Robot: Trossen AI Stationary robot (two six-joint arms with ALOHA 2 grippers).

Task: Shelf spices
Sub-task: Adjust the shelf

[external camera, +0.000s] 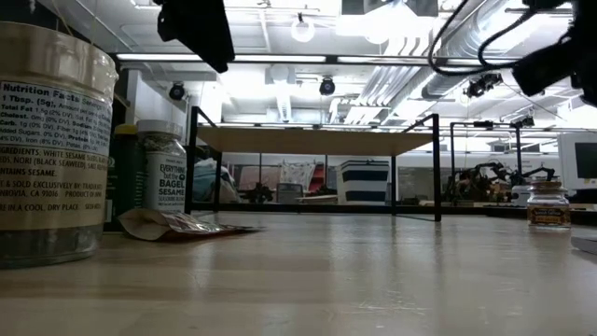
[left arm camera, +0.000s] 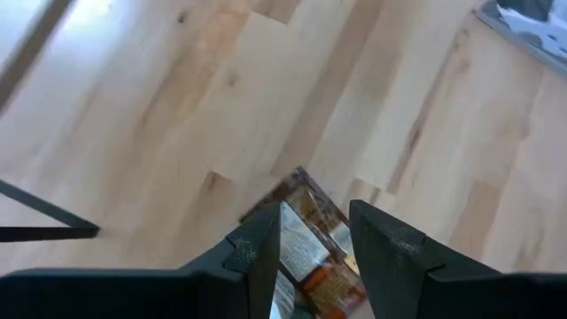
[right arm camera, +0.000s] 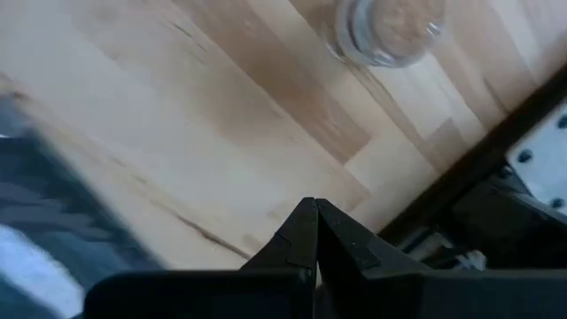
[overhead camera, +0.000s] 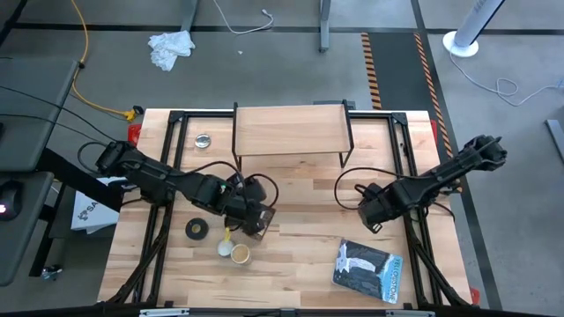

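Note:
The flat brown packet [left arm camera: 310,257] lies flat on the table; it also shows in the low view [external camera: 177,224]. My left gripper [left arm camera: 314,217] is open and hangs above it [overhead camera: 258,224], its fingers to either side and clear of it. My right gripper [right arm camera: 314,213] is shut and empty above the table right of centre [overhead camera: 370,216]. A tiny brown-topped jar [external camera: 548,203] stands near it [right arm camera: 385,31]. A yellow-lidded jar [overhead camera: 226,247] and a tan-lidded jar [overhead camera: 240,255] stand near the front. The shelf [overhead camera: 291,130] stands at the far middle, its plank top bare.
A black tape roll [overhead camera: 196,229] lies left of the jars. A silvery tin [overhead camera: 203,139] sits left of the shelf. A dark printed booklet [overhead camera: 368,269] lies at the front right. The table's black frame [overhead camera: 172,141] runs along its sides.

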